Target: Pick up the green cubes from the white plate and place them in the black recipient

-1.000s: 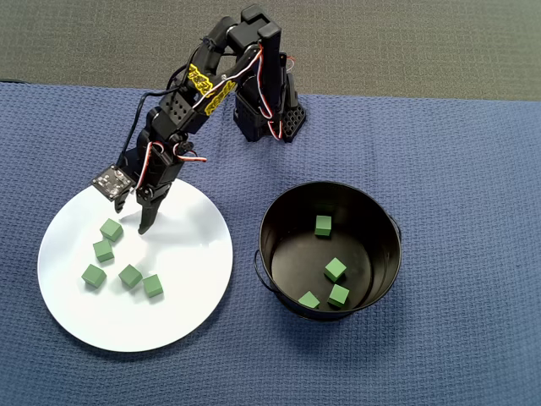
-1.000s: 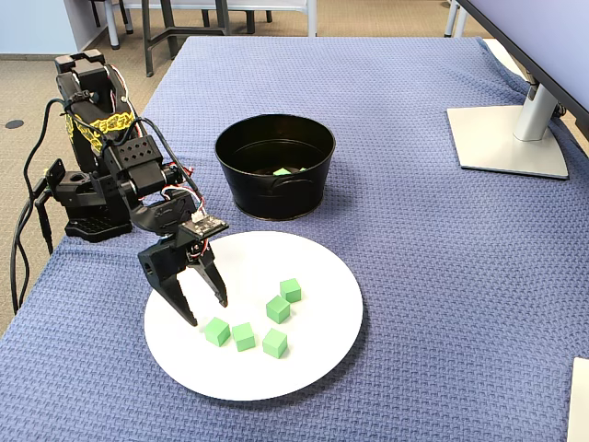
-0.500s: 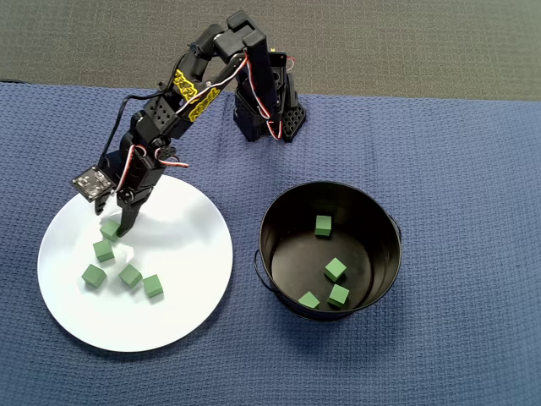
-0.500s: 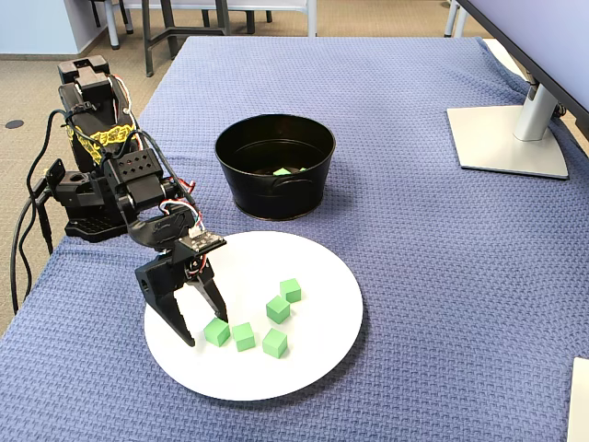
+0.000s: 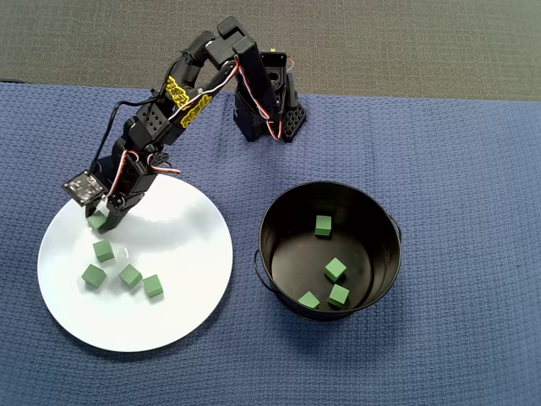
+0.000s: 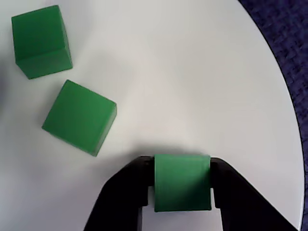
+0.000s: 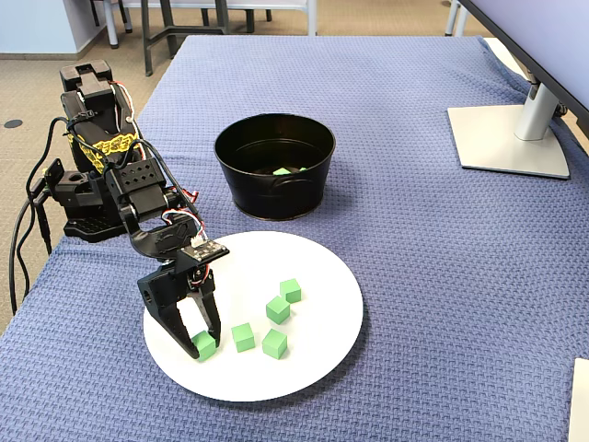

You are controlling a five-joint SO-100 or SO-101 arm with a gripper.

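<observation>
presently: black two-finger gripper (image 6: 182, 185), jaws pinching one small matte green cube (image 6: 182, 182) at bottom centre of wrist view, on large glossy white plate (image 5: 177, 254); four cubes beside; round black metal bucket (image 5: 279, 211) holds four more.

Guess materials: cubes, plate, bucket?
Cubes: matte green, no glare, probably foam or painted wood. Plate: glossy white, soft reflections, likely ceramic or melamine. Bucket: glossy black, rolled rim, probably painted metal.
</observation>
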